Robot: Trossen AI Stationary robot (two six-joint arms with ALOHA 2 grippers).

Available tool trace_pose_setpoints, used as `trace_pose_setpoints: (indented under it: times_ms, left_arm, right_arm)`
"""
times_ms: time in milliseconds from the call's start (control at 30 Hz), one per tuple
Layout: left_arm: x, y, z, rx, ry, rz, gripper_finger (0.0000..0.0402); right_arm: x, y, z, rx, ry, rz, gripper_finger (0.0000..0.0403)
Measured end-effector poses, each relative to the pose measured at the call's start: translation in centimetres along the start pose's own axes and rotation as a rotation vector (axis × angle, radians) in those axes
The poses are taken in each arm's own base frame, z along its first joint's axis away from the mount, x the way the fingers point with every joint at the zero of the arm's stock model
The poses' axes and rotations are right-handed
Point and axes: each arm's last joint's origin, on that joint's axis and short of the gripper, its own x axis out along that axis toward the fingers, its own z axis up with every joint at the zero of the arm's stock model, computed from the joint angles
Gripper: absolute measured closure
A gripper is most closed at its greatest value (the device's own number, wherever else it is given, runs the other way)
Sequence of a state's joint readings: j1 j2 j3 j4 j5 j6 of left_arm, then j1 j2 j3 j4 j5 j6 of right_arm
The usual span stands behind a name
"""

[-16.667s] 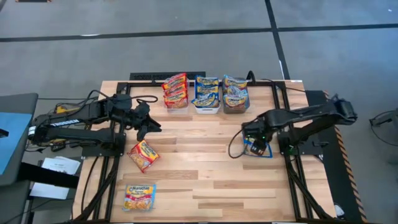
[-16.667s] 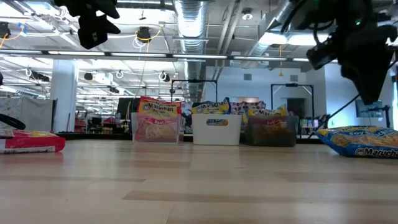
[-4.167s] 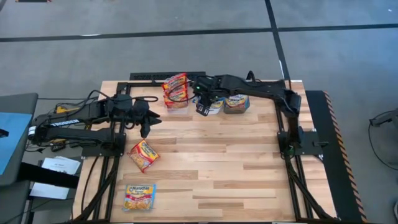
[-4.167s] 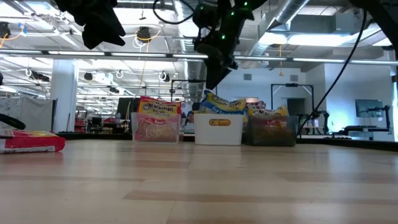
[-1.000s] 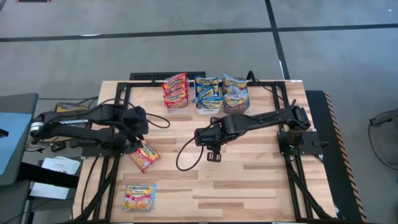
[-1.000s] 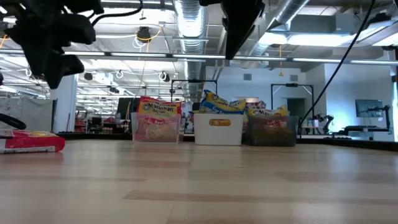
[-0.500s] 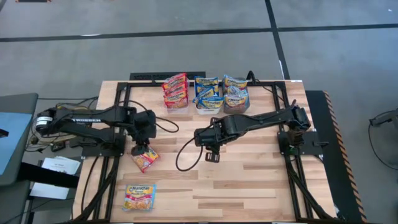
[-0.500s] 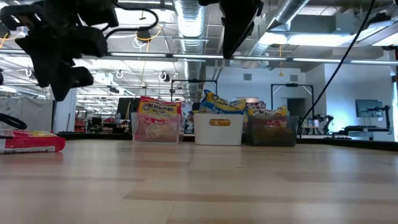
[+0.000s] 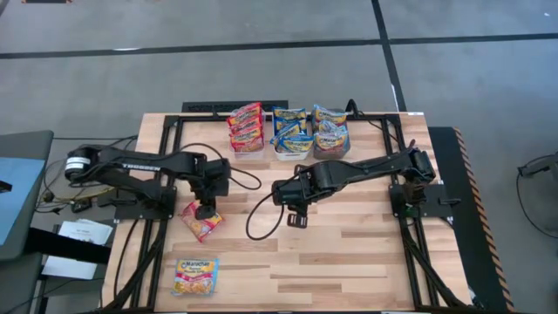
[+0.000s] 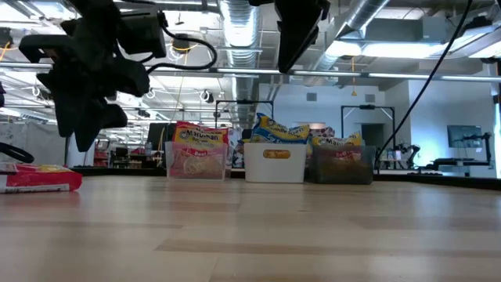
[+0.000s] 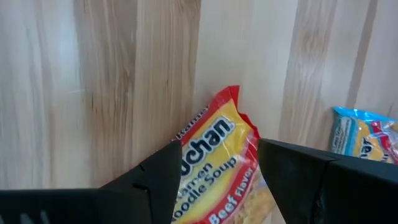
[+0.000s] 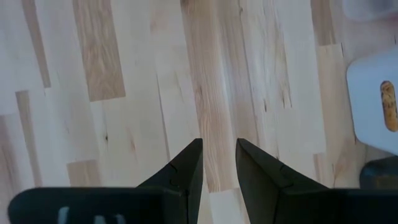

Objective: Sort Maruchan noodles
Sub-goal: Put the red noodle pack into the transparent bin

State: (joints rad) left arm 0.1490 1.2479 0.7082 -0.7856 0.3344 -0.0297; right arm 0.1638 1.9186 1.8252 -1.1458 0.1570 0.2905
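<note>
The red packet (image 9: 202, 219) lies flat on the table (image 9: 349, 253), left of centre. The left gripper (image 9: 209, 209) hangs just above its upper edge, fingers spread, w/ the packet's corner showing between them in the left wrist view (image 11: 217, 155).

Step in hand, as I judge it: grab this packet for the clear bin (image 9: 248, 146) at the back, where other red ones (image 9: 246, 125) already sit. To do it well: come straight down, fingers either side of the packet's edge, not on top of the flat face. The wrapper is crinkly and thin, so it may slide or buckle; pinch near a seam or corner and lift slow. Check the grip before swinging toward the bins.

Looks: square, flat, glossy film, red border w/ yellow panel, part of the brand name plus "Soup" and "Flavor" readable. It sits turned at an angle to the table boards.

A 2nd loose packet (image 9: 195, 274), pink/yellow w/ blue trim, lies near the front-left corner, well apart from the 1st. The white bin (image 9: 290, 152) and dark bin (image 9: 330, 153) hold blue-yellow packets.

The right gripper (image 9: 298, 218) waits over bare wood mid-table, fingers nearly together w/ a narrow gap, holding nothing.
</note>
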Motion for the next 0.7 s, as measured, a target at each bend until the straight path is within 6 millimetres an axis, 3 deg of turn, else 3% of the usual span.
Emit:
trace_pose_setpoints:
  times_ms: [233,700]
  left_arm:
    - [0.4,0.1,0.6,0.066,-0.024,-0.012,0.0206]
    - [1.8,-0.7,-0.1,0.103,0.097,0.002,0.0206]
  right_arm:
    - [0.0,0.0,0.0,0.001,-0.004,0.001,0.0282]
    - [0.0,0.1,0.3,0.004,-0.033,0.010,0.0282]
